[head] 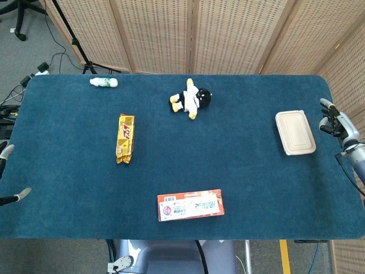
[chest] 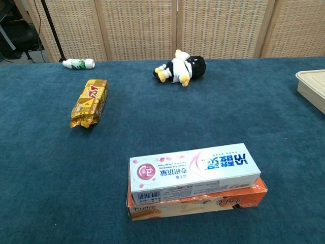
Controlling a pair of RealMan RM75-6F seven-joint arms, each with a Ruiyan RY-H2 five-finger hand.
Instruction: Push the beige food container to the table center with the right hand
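Beige food container (head: 295,132) near worktop (head: 228,165) right edge, long axis running near-to-far. Right hand (head: 336,122) just beside it on outboard side, not touching, holding nothing, fingers apart. Centre lies opposite side: push leftward. Left hand (head: 7,171) well apart, barely visible.

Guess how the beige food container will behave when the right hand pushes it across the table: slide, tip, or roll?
The beige food container is low, flat and lidded, so it will probably slide, not tip or roll. It looks light, and the blue table cloth is napped, so it may drag or swivel if pushed off-centre. The right hand sits beside it, apart.
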